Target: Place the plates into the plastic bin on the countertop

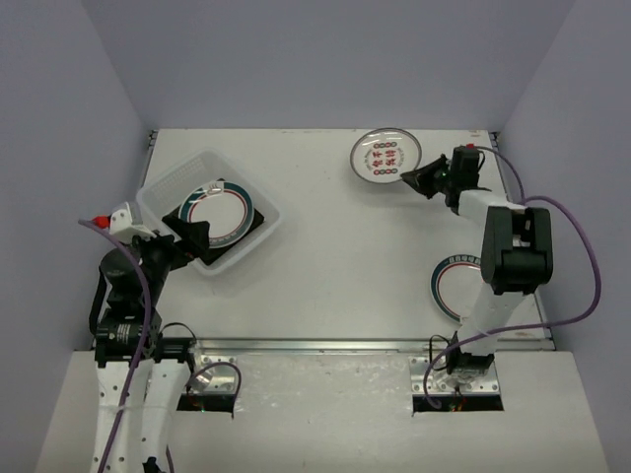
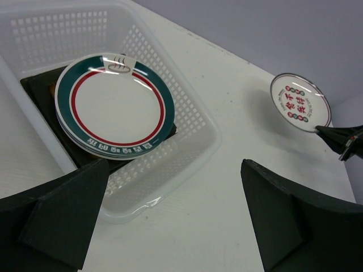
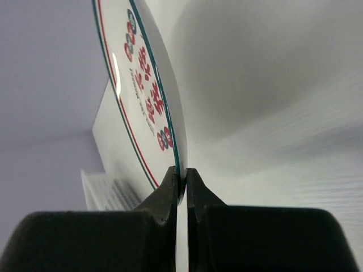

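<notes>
Your plastic bin (image 1: 170, 184) is translucent with rounded corners, and it sits on the left of the smooth white counter (image 1: 335, 266). The left wrist view shows this more clearly than the overhead one: the bin's walls are pierced with a fine grid of holes. Inside it lies a stack of glossy round plates. The top plate (image 2: 116, 107) is white with a teal band and a red ring, and the stack rests on a dark square plate (image 2: 35, 86).

The right jaws are pinching the thin rim of the lettered plate (image 1: 386, 156), a round white one with red characters. It is at the far right of the counter, well apart from the bin. Only the right wrist view shows the grip edge-on, with one jaw on each face of the rim. You cannot tell whether this plate is clear of the counter.

Only the overhead view shows the patterned-rim plate (image 1: 449, 281) lying at near right, partly hidden under your right arm (image 1: 513, 251), which stretches toward the far edge. Your left arm (image 1: 123, 281) is folded close to its base. The left jaws are spread wide and hold nothing, just beside the bin's near corner.
</notes>
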You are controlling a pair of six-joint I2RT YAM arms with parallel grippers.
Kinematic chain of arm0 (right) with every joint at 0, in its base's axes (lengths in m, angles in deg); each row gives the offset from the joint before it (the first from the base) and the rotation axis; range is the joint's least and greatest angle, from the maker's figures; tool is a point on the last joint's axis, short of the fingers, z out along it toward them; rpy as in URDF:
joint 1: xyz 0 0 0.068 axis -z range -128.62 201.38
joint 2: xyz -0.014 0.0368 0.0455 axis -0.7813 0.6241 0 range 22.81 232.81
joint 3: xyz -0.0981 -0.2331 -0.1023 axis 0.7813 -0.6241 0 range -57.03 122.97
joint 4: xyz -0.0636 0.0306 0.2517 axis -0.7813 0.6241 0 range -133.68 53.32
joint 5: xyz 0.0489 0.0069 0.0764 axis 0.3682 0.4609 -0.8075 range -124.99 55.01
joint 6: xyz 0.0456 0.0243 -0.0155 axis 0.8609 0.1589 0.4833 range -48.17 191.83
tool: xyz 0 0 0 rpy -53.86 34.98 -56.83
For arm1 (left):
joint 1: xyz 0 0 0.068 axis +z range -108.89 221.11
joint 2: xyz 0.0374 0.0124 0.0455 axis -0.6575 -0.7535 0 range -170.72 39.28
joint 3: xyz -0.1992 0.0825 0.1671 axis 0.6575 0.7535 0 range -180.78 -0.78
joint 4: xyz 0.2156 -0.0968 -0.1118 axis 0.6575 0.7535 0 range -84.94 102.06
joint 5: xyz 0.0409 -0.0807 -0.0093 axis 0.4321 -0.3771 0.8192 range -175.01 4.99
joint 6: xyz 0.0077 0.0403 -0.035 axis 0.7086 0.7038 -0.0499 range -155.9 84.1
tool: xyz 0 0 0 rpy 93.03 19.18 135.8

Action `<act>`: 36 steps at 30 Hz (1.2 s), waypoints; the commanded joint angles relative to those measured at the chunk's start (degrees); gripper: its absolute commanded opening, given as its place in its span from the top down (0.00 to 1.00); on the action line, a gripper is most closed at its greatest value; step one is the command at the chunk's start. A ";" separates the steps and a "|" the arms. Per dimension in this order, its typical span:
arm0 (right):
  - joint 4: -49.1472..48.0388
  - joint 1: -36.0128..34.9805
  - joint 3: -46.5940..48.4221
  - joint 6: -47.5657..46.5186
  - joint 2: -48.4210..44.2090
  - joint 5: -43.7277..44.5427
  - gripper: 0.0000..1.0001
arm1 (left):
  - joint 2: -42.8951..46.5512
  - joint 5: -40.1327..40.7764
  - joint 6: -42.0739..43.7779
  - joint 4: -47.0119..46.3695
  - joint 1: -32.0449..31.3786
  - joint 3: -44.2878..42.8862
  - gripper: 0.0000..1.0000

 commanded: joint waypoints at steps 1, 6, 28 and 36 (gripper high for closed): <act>3.18 -10.16 5.19 -10.01 -7.59 -14.93 1.00 | 3.71 3.49 -1.26 -1.12 0.39 -1.70 0.00; 13.18 -21.26 15.96 -14.42 -3.90 -22.71 1.00 | 4.75 6.74 -2.46 -0.24 2.70 -1.96 0.00; 32.40 -40.25 59.81 -15.26 29.07 -12.52 0.99 | 7.44 7.83 -2.81 0.09 3.20 -1.88 0.00; 32.09 -41.60 64.11 -14.78 31.04 -11.52 0.70 | 7.59 7.16 -2.55 -0.28 3.18 -1.80 0.00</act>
